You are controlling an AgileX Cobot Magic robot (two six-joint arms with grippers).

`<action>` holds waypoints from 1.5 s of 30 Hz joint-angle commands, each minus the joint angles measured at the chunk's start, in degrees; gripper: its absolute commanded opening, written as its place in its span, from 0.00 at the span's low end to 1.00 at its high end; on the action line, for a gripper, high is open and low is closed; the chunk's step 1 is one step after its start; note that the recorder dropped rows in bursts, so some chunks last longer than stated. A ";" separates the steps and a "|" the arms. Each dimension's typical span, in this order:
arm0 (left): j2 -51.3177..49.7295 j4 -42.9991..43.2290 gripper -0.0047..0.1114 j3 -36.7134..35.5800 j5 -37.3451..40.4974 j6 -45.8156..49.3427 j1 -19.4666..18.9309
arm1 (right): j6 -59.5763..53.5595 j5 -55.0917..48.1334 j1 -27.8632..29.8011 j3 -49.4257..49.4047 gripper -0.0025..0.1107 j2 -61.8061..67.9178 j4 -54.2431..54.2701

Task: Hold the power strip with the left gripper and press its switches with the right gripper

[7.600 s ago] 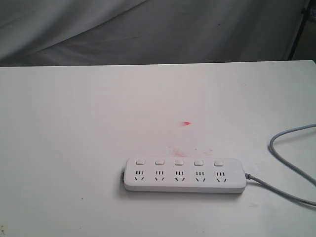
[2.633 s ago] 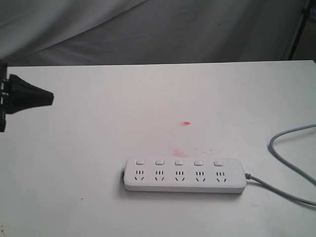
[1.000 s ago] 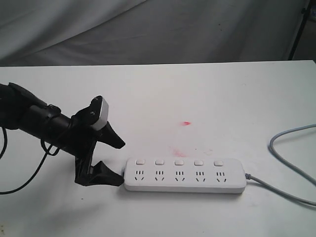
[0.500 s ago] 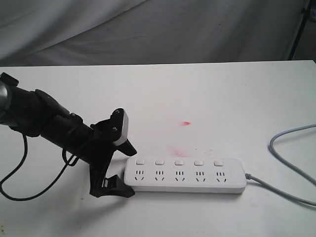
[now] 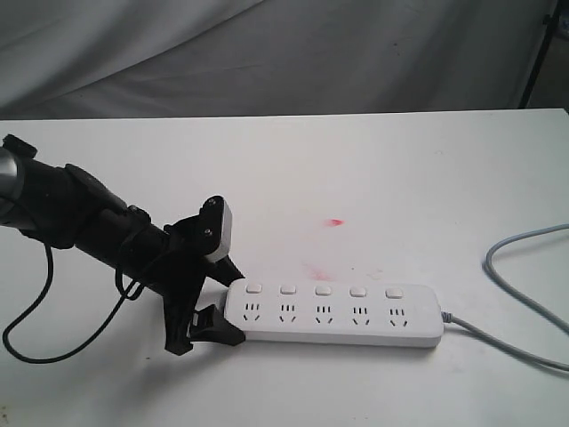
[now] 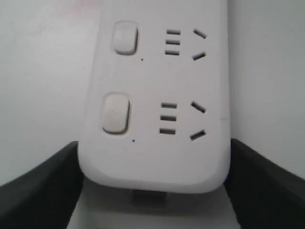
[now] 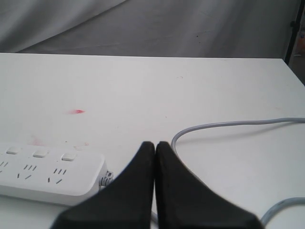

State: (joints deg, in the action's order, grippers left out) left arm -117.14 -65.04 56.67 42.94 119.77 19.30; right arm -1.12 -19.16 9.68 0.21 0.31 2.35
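Now my left gripper (image 5: 230, 307) straddles the power strip (image 5: 333, 311) at its free end; my right gripper's (image 7: 155, 145) fingers are pressed together, near the cord (image 7: 228, 124).

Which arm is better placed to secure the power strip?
Left. The left hand has its jaws either side of the power strip at one end, so it need only clamp. The right hand is shut, near the other end.

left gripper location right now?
Exterior view, left side: the left gripper sits low on the table, jaws flanking the cord-free end of the power strip.
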 commanded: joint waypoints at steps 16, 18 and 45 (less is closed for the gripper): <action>-0.05 -0.85 0.07 0.34 -2.69 0.18 0.28 | 0.09 0.08 0.12 -0.21 0.02 -0.31 -0.10; -0.05 -0.85 0.04 0.34 -2.69 0.18 0.28 | 0.09 0.08 0.12 -0.21 0.02 -0.31 -0.10; -0.05 -0.85 0.04 0.34 -2.69 0.18 0.28 | 0.09 0.08 0.12 -0.21 0.02 -0.31 -0.10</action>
State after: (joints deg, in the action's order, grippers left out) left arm -117.14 -65.29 56.67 42.05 119.90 19.39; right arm -1.12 -19.16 9.68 0.21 0.31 2.35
